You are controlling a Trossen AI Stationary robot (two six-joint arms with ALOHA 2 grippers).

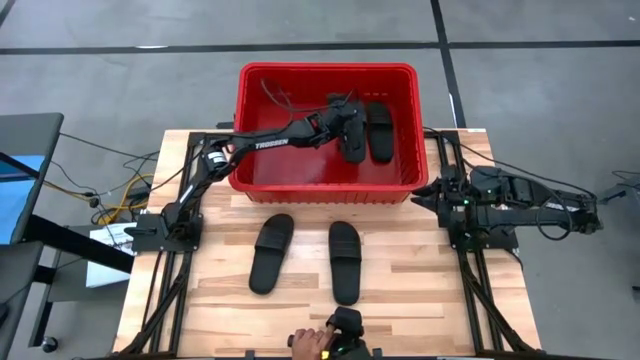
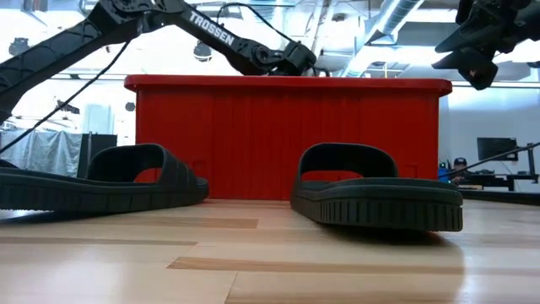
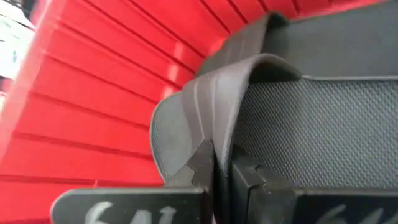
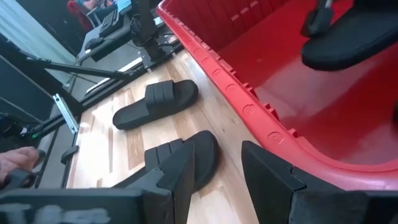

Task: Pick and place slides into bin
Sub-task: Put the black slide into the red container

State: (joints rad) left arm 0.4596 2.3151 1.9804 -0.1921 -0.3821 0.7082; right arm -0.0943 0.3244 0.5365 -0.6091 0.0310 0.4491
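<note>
The red bin [image 1: 326, 185] stands at the table's far middle. Two black slides are inside it at its right end: one [image 1: 380, 130] lies free on the bin floor, and the other [image 1: 353, 135] is in my left gripper [image 1: 345, 118], which reaches in over the bin's left rim and is shut on it. Two more slides [image 1: 272, 252] [image 1: 345, 261] lie sole-down on the table in front of the bin. My right gripper [image 1: 425, 195] is open and empty beside the bin's right near corner. My left gripper pinches the edge of the slide's wide strap [image 3: 208, 134] between its two fingers [image 3: 200, 168]. The fingers come from the table's left, slanting down into the bin. The slide is inside the bin; whether it rests on the floor, I cannot tell.
A person's hand [image 1: 310, 343] is at the table's near edge, next to a small dark device [image 1: 347, 325]. The bin's thick rim [image 4: 249, 93] lies just in front of my right gripper [image 4: 217, 168]. Bare wood shows to the left and right of the two table slides.
</note>
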